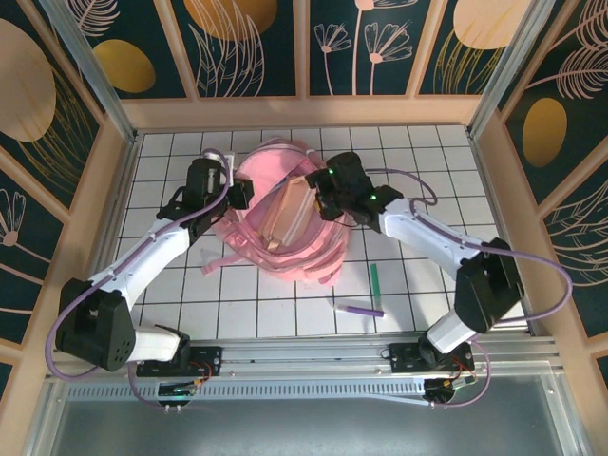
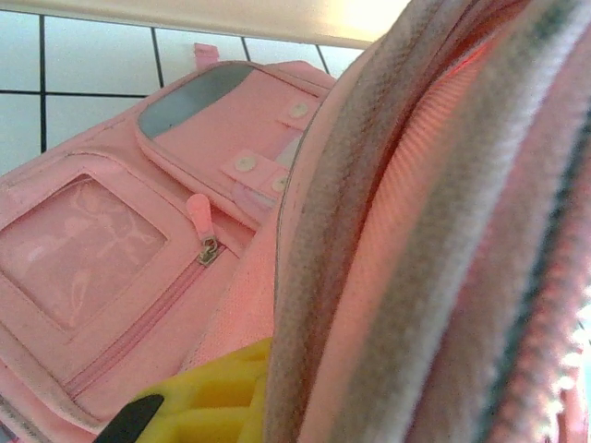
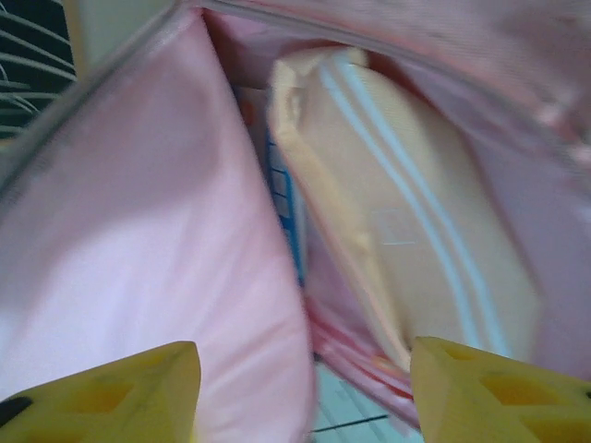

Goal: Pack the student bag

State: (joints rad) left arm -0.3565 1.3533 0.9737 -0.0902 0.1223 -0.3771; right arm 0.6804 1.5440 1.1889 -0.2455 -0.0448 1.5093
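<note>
surroundings: dark teal wall panels [image 1: 256, 47] with gold discs and pale leaf drawings, set in a light wooden frame around a white gridded desk [image 1: 427, 171].
student bag [image 1: 261, 176]: lies in the middle of the desk, towards the far edge, with its main opening spread wide and its pink straps trailing towards the near edge.
bag front: in the left wrist view the student bag [image 2: 111, 240] shows a clear window pocket, a zip with a pink pull and a snap-buttoned flap.
left gripper [image 1: 239, 194]: at the bag's left rim, closed tight on the zip edge, which fills the space just beside its yellow finger [image 2: 212, 392].
right gripper [image 1: 318, 195]: over the bag's right rim, at the opening. its yellow fingers [image 3: 111, 388] stand well apart with nothing between them, above the pink lining [image 3: 138, 240].
pencil pouch [image 3: 406, 221] [image 1: 290, 214]: peach, with pale stripes, inside the bag; it lies tilted, between the two grippers.
blue edge [image 3: 282, 198]: just beside the pouch inside the bag; what it is i cannot tell.
green pen [image 1: 374, 280]: on the desk near the bag's right side.
purple pen [image 1: 359, 309]: towards the near edge, just beside the green one.
</note>
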